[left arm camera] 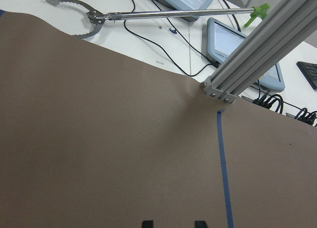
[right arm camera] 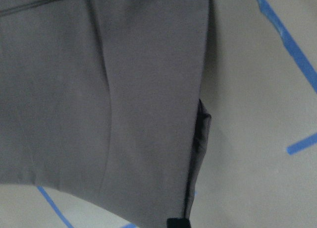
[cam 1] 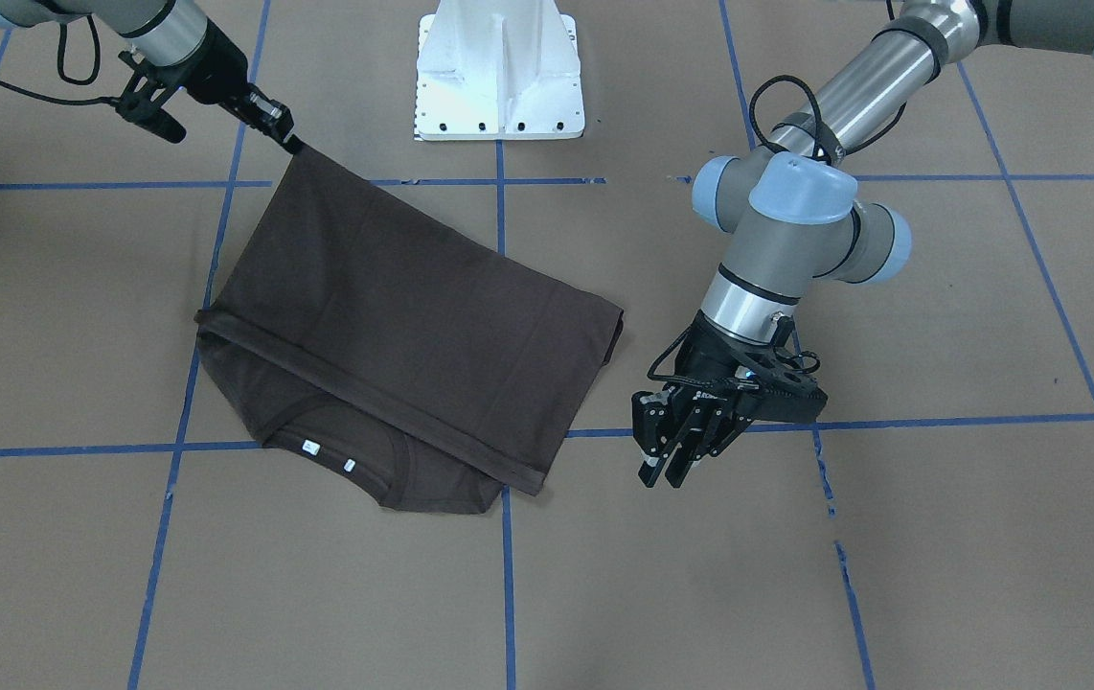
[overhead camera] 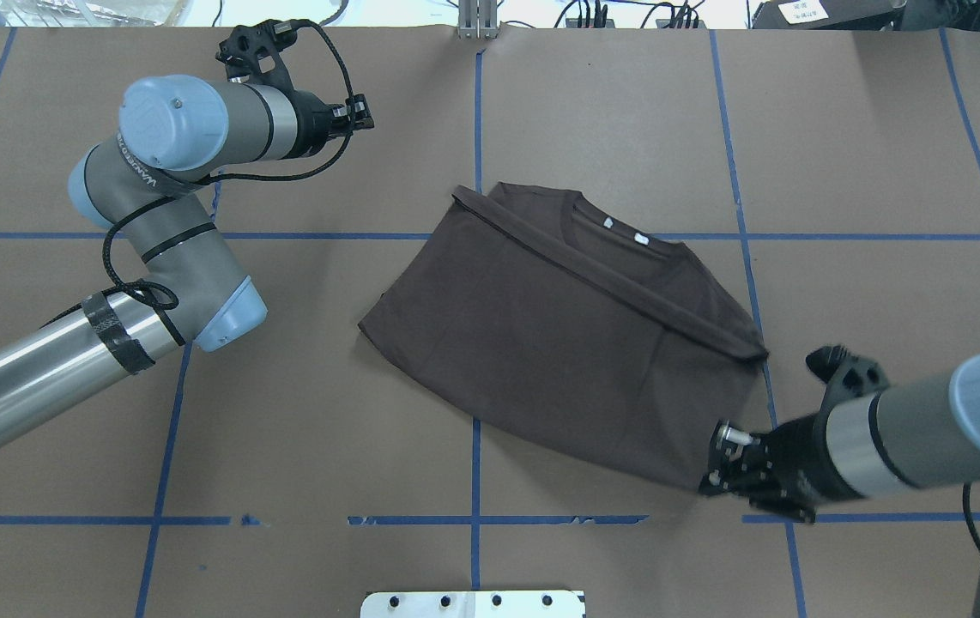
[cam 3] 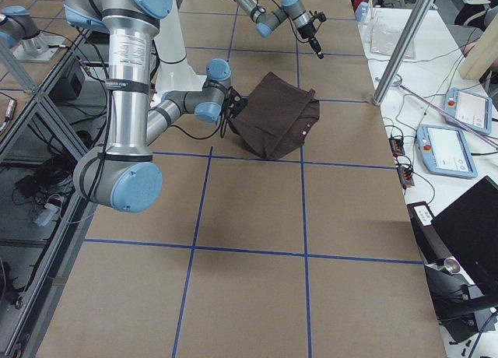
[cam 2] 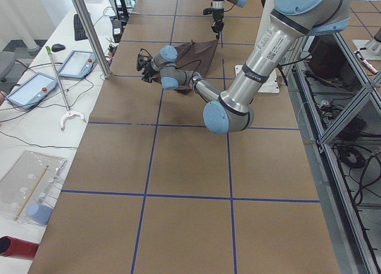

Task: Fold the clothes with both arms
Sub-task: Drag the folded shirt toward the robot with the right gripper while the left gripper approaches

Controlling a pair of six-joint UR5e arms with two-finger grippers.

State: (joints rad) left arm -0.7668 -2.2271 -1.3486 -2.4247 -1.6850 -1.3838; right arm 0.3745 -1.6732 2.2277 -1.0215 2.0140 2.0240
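The T-shirt [cam 1: 394, 316] is plain dark brown, with two white labels [cam 1: 310, 446] toward its 7 o'clock edge in the front-facing view. The table [cam 1: 892, 575] is tan-brown, gridded with blue tape [cam 1: 507, 594]. The left arm [cam 1: 777, 249] and right arm [cam 1: 159, 29] are silver-grey with light blue caps. The pedestal [cam 1: 499, 67] at 12 o'clock is white.

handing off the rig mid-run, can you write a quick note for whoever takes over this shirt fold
Left gripper: open, empty, over the brown paper-covered table beside the dark brown short-sleeved fabric T-shirt, not touching it.
Right gripper: shut on one corner of the T-shirt, cloth pulled taut toward it.
Done: one fold, hem lying across just below the round ribbed collar; white neck labels show.
Left: release the corner, flatten, probably fold again.
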